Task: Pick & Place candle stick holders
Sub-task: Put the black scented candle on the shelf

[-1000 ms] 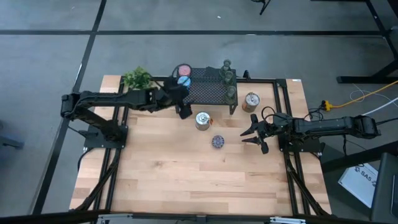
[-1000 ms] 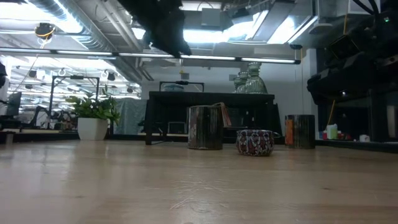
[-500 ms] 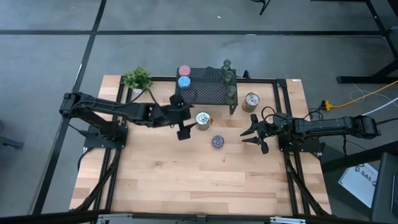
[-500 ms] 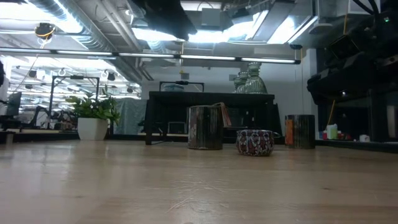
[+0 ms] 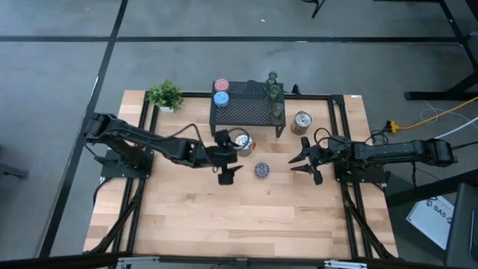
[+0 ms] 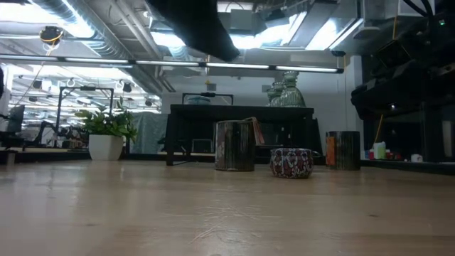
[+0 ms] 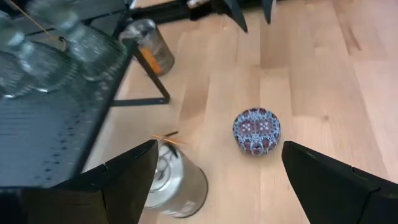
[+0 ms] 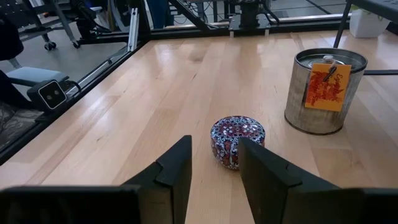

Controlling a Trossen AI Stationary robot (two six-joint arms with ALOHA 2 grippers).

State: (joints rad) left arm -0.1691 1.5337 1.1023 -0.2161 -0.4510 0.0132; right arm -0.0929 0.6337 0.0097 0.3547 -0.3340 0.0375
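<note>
Two claws, both empty: my left claw spreads wide to the left of the small round purple patterned holder; my right claw waits parted.

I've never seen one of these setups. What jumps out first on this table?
Probably the patterned purple holder sitting alone mid-table, with the open left pincer hovering beside it and the open right pincer waiting on its other side. Behind stands a black mesh stand carrying pink, blue and clear glass holders.
</note>
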